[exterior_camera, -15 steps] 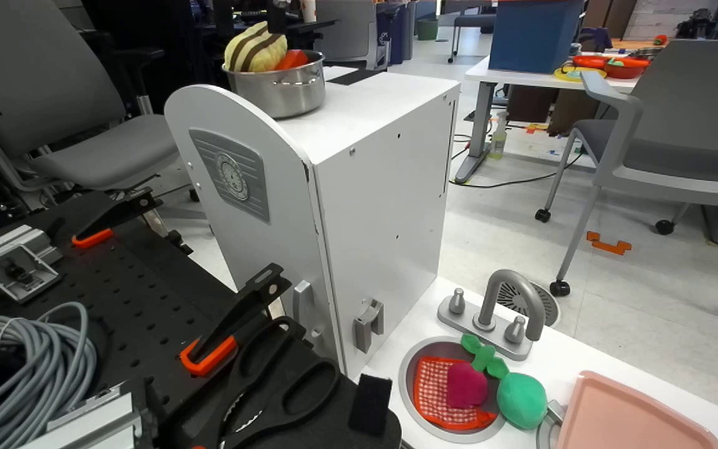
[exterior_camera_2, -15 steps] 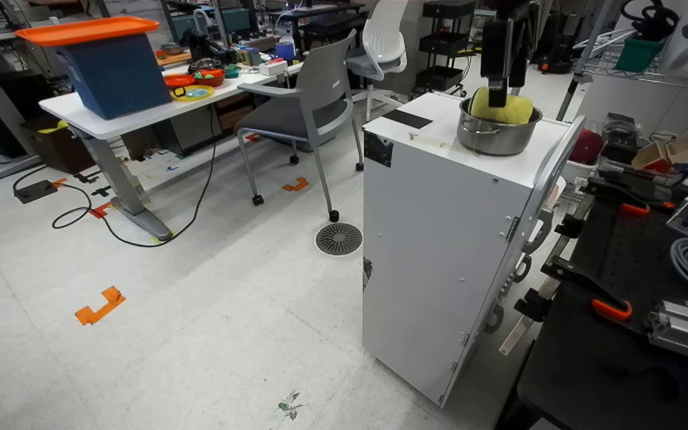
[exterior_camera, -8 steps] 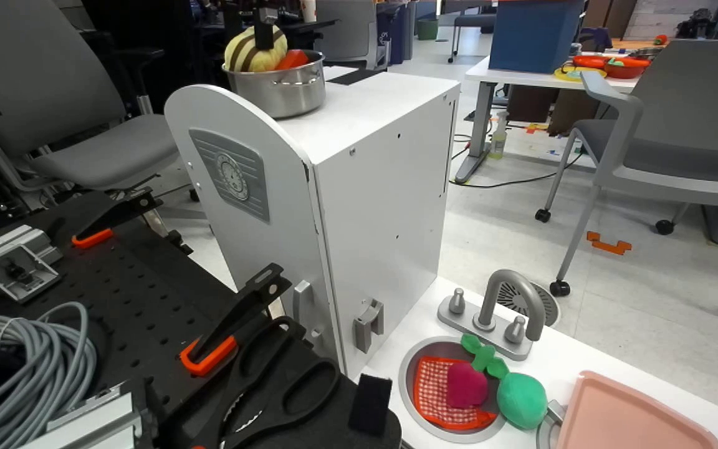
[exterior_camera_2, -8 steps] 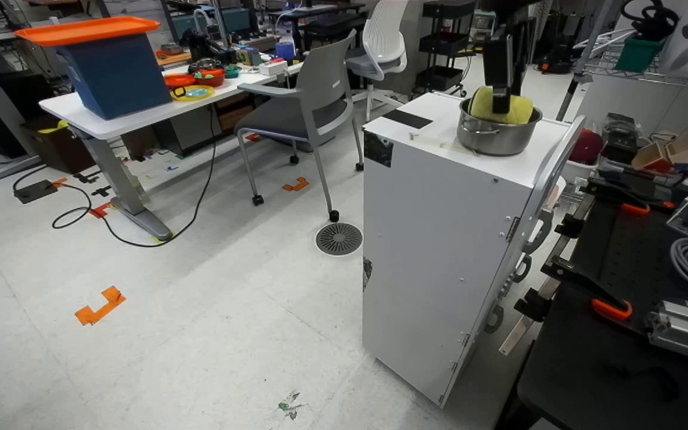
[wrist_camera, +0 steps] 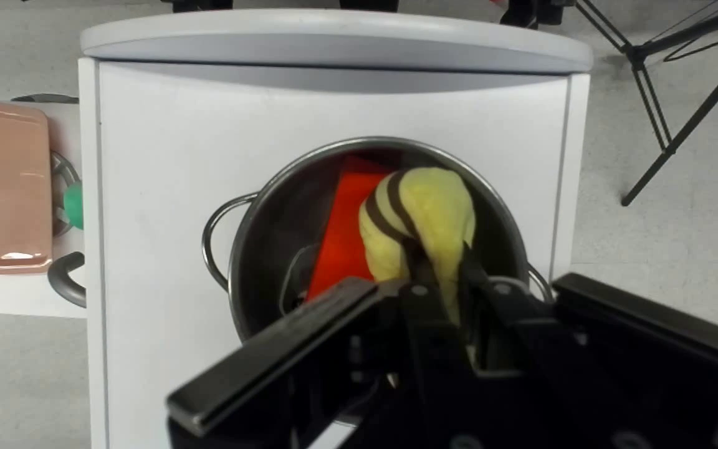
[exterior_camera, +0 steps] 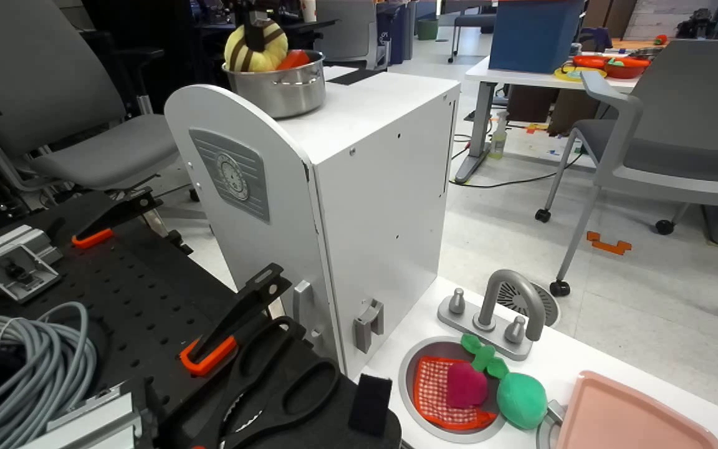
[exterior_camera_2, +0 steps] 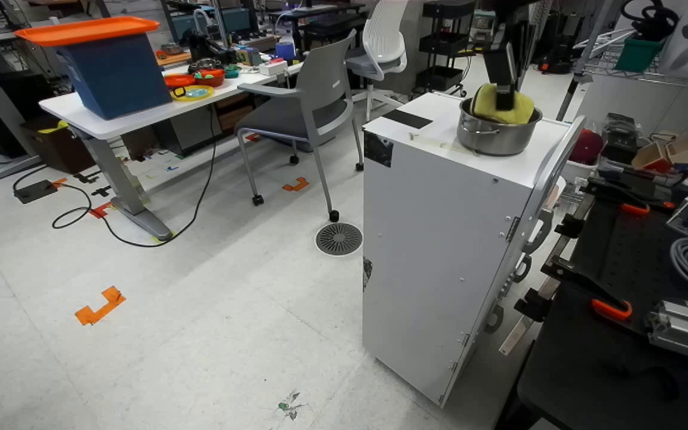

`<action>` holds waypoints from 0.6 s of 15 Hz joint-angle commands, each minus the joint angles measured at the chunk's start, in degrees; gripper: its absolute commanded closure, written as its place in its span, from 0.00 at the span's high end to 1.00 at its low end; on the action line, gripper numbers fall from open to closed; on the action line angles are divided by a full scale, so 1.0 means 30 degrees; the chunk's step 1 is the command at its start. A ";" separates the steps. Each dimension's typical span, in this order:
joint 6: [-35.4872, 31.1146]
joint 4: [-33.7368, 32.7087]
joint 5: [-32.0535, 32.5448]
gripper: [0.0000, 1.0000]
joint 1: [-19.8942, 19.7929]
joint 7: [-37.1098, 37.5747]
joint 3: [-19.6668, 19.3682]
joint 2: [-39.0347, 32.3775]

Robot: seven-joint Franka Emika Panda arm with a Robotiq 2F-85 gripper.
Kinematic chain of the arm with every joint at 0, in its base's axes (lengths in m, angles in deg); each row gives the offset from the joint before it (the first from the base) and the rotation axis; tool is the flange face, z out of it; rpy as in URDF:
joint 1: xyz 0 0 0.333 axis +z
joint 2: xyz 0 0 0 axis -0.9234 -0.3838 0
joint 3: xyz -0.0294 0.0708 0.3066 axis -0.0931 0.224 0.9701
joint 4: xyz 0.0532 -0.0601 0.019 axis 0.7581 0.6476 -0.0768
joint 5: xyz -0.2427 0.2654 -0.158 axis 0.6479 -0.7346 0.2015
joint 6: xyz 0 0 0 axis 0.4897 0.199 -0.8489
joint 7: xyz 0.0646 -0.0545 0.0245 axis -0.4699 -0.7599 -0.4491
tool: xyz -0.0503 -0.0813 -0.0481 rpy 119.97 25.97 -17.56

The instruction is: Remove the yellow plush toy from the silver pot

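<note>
The yellow plush toy (wrist_camera: 440,199), with dark brown stripes, sits in the silver pot (exterior_camera: 296,93) and bulges above its rim in both exterior views. My gripper (wrist_camera: 443,255) reaches down from above and is shut on the toy, pinching a fold of it between the fingers. In an exterior view the toy (exterior_camera_2: 522,110) looks squeezed at the dark fingertips (exterior_camera_2: 504,100). Part of the toy is hidden behind the gripper in the wrist view. A red object (wrist_camera: 343,227) lies beside the toy inside the pot.
The pot stands on a white cabinet top (wrist_camera: 153,249), bounded on one side by a raised curved panel (wrist_camera: 334,40). Lower down are a sink (exterior_camera: 406,374) with a pink plush (exterior_camera: 466,385), a green plush (exterior_camera: 521,399), a faucet (exterior_camera: 512,299) and a pink tray (exterior_camera: 633,415).
The gripper has come down onto the toy and its fingers have closed on it. The toy is pinched and slightly turned or bunched up; the pot has stayed put.
</note>
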 commanded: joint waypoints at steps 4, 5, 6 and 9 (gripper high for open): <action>0.0847 -0.0395 0.0136 0.03 -0.0178 0.1877 -0.0678 0.0909; 0.0863 -0.0367 0.0004 0.03 -0.0220 0.2033 -0.0741 0.1228; 0.0809 -0.0310 -0.0020 0.03 -0.0247 0.2203 -0.0788 0.1521; 0.0650 -0.0122 -0.0020 0.03 -0.0289 0.2619 -0.0808 0.2416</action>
